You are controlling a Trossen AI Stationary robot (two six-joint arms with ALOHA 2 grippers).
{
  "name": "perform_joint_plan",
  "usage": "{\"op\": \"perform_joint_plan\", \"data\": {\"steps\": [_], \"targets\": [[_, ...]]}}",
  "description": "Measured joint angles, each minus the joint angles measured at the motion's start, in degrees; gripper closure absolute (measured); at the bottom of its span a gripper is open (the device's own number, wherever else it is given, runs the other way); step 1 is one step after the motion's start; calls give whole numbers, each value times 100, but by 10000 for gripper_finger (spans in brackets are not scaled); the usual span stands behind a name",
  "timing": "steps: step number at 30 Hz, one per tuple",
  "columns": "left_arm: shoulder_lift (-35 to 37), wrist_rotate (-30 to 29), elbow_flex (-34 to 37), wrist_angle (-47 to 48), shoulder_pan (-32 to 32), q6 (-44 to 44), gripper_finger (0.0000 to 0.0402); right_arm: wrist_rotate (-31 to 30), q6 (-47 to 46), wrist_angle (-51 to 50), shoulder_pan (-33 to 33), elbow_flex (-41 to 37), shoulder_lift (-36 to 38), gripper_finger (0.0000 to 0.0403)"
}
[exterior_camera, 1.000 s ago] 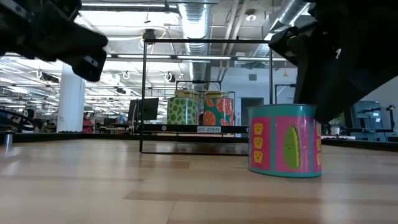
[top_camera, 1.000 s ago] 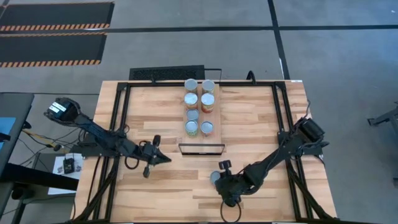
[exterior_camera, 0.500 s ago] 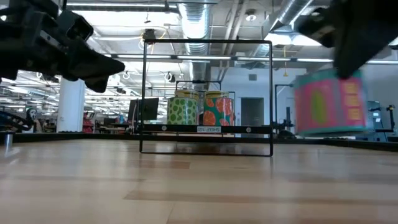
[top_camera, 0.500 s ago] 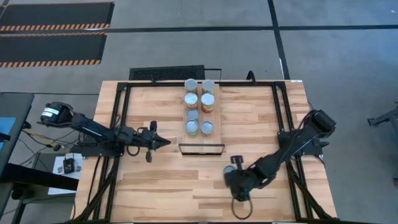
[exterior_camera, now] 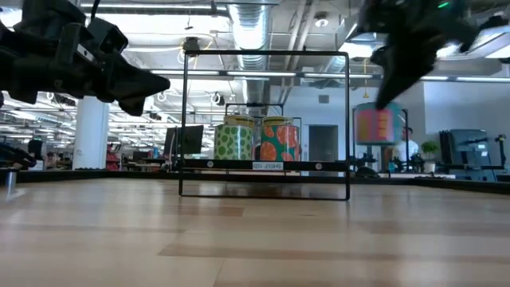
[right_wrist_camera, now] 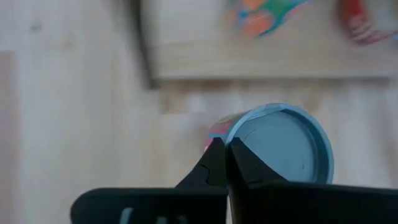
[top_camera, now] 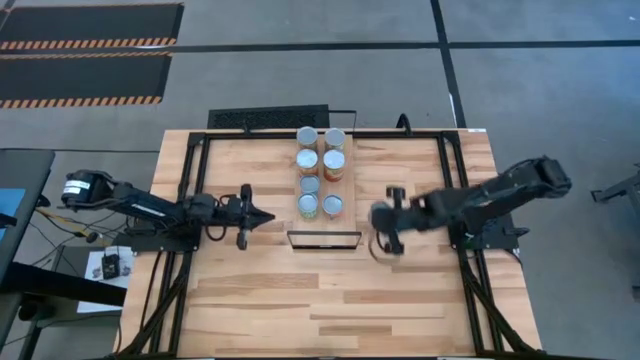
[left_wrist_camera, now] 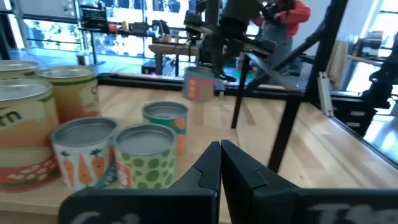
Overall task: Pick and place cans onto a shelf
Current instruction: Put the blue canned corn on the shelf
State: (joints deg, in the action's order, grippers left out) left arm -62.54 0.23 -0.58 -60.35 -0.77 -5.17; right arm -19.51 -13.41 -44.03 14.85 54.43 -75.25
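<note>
Seven cans (top_camera: 320,169) stand on the shelf (top_camera: 345,190); the right gripper (top_camera: 381,222) beside it clamps an eighth, pink can (exterior_camera: 377,125); the left gripper (top_camera: 262,217) is closed, empty

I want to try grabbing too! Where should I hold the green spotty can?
Probably its round side wall, just below the top, coming straight down from above: the green spotty can stands upright, with other cans close beside it.

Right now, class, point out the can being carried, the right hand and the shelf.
Pink can (exterior_camera: 378,125): low view, on its label side.
Right hand (top_camera: 381,219): high view, between its fingertips.
Shelf (top_camera: 344,152): high view, bare planks beside the stored cans.
</note>
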Motion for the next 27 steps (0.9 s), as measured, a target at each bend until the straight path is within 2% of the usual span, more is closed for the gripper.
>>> {"op": "perform_joint_plan", "data": {"steps": [6, 11, 18, 27], "targets": [[0, -4, 0, 40, -246, 2, 401, 782, 1972, 916, -1575, 0, -27, 398], [0, 5, 2, 53, -449, 9, 401, 1358, 3048, 1355, -2391, 127, -448, 399], [-7, 108, 4, 190, -699, 17, 401, 1863, 3925, 1580, -2788, 664, -1246, 398], [-7, 110, 5, 224, -732, -2, 401, 2284, 4245, 1565, -2813, 1287, -1854, 395]]}}
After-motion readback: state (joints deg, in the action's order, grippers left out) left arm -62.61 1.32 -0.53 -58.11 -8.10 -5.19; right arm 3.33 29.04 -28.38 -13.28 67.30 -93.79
